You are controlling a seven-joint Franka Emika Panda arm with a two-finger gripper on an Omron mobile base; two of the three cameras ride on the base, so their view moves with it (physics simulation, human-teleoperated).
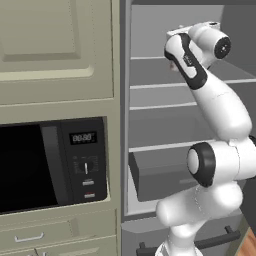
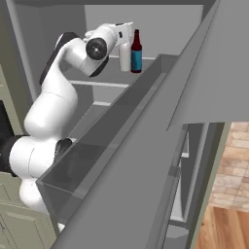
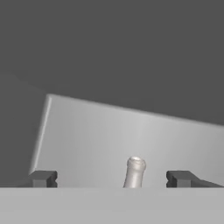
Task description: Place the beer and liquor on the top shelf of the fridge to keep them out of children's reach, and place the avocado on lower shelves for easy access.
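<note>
The fridge (image 1: 150, 30) stands open with my arm reaching into it at the height of the top shelf (image 1: 150, 72). On that top shelf (image 2: 116, 77) stand two bottles side by side. One is the beer (image 2: 136, 51), dark brown with a blue label. The other is the liquor (image 2: 125, 57), a pale grey bottle just below my hand. In the hand view the liquor's neck (image 3: 134, 173) rises between the fingers of my gripper (image 3: 112, 178), which is open and touches nothing. The lower shelves (image 1: 160, 106) are bare where they show. The avocado is out of view.
A dark grey drawer box (image 1: 160, 175) sits under the lowest shelf. The open fridge door (image 2: 146, 160) with its long bin crosses the right base view close to my arm. A black microwave (image 1: 50, 165) is built into the cabinets left of the fridge.
</note>
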